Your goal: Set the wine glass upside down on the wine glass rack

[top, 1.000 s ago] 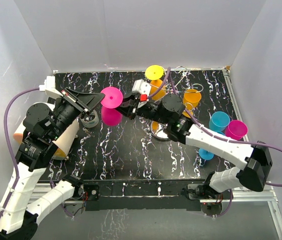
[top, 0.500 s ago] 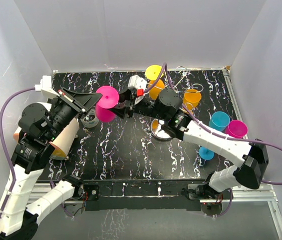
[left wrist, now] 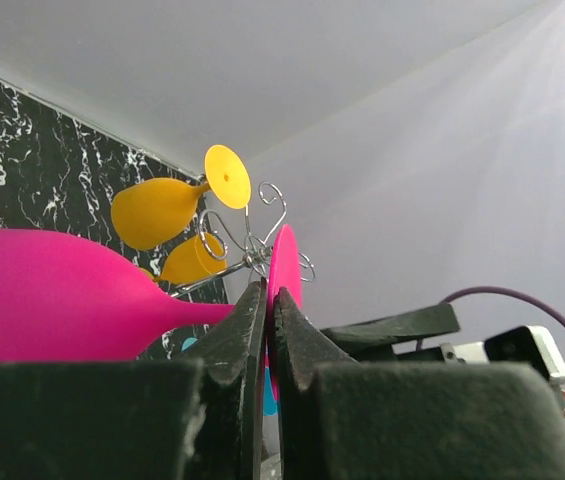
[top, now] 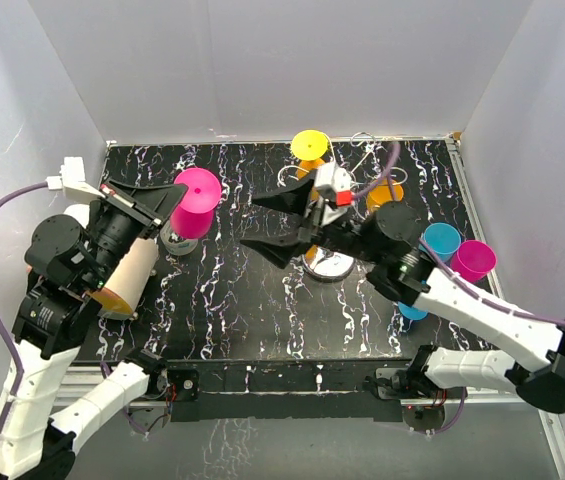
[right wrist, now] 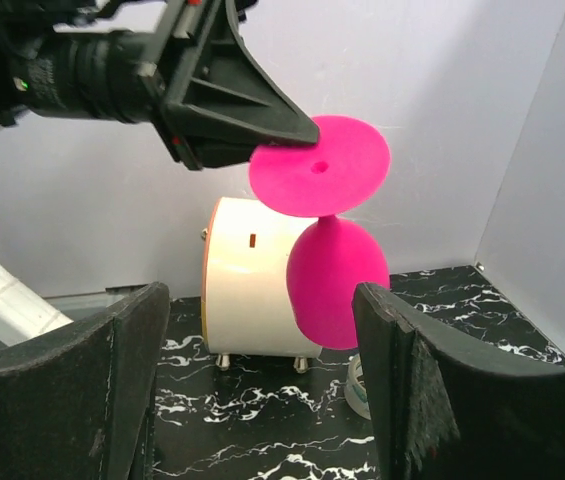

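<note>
While the left tool [left wrist: 267,300] is clamped on the rim of the pink wine glass's foot, the right tool [top: 260,223] hangs wide open and empty.
Held aloft over the left rear of the tabletop [top: 242,310], foot up and bowl down, the glass looks like light, stiff plastic. It seems smooth enough to slip or swivel in a thin pinch, but the hold on the rim leaves the stem free for a wire loop. The wine glass rack [left wrist: 254,250] stands well apart to the right, with yellow wine glasses [left wrist: 162,210] already on some arms. The right arm reaches across between glass and rack — the likeliest obstruction. A white cylinder [right wrist: 252,280] and a grey ring [top: 177,240] sit below the glass, and a blue glass [top: 439,242] and a magenta glass [top: 472,258] stand far right.
</note>
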